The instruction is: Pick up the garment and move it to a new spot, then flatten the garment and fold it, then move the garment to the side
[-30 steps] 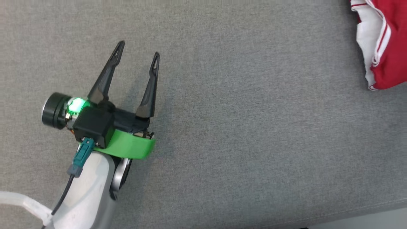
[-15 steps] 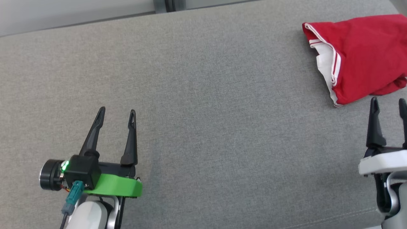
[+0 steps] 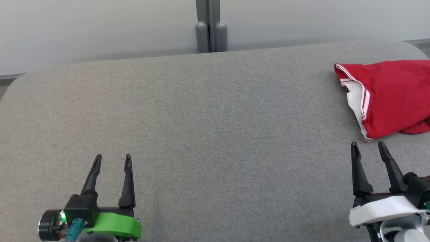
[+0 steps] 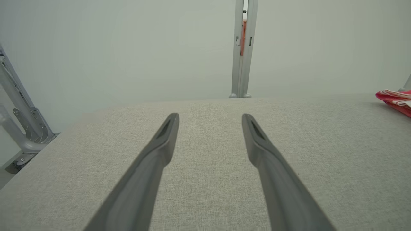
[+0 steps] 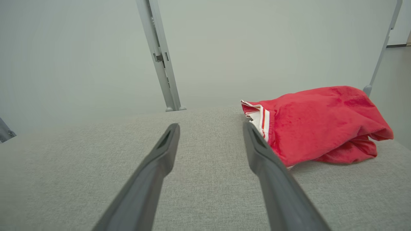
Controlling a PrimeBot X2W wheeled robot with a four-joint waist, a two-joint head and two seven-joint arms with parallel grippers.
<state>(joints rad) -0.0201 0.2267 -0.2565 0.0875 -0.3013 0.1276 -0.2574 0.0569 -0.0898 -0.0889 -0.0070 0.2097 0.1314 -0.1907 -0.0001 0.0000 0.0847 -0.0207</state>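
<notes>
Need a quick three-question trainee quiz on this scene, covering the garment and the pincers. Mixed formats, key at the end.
1. Multiple choice: which pincer is nearer the red garment? A) left B) right C) both equally
2. True or false: the left pincer and the right pincer both stand open and hold nothing.
3. Fill in: the stripes and lining at the garment's hem are ____.

Key: 1 B; 2 true; 3 white.
</notes>
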